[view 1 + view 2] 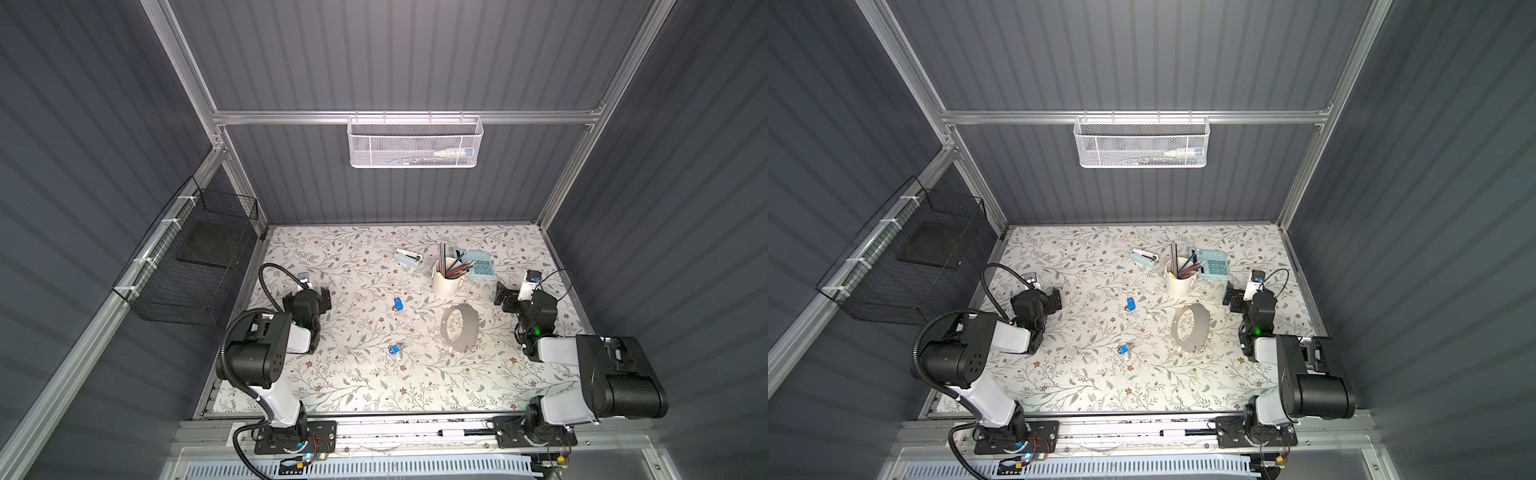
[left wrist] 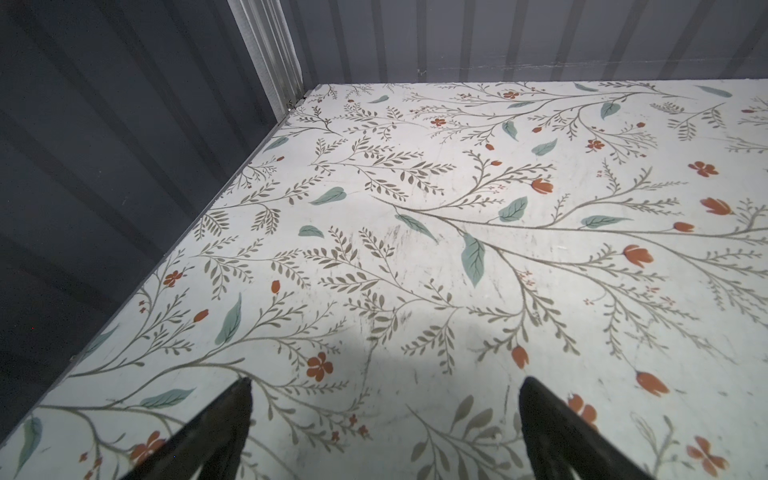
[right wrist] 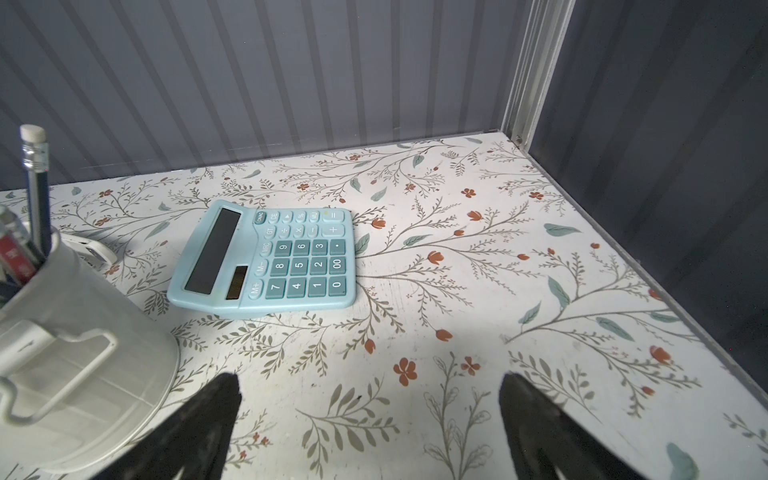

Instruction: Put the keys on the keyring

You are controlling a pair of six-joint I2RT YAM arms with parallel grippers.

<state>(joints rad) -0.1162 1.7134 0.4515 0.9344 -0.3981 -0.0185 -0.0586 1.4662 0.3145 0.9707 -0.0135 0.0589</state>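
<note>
Two keys with bright blue tags lie on the floral table in both top views, one [image 1: 399,302] [image 1: 1131,304] near the middle and one [image 1: 395,350] [image 1: 1124,350] closer to the front. The grey oval keyring [image 1: 470,330] [image 1: 1200,328] lies to their right, in front of the white cup. My left gripper [image 1: 306,291] [image 1: 1036,293] [image 2: 385,380] hovers open near the left edge, well left of the keys, with nothing between its fingers. My right gripper [image 1: 519,293] [image 1: 1246,295] [image 3: 370,376] stands open and empty to the right of the cup. Neither wrist view shows keys or keyring.
A white cup [image 1: 445,286] [image 3: 75,353] holds several pencils. Behind it lie a pale blue calculator [image 1: 478,264] [image 3: 266,257] and a pale blue stapler [image 1: 408,258]. A white mesh basket [image 1: 415,145] hangs on the back wall, a black wire basket [image 1: 195,266] on the left wall.
</note>
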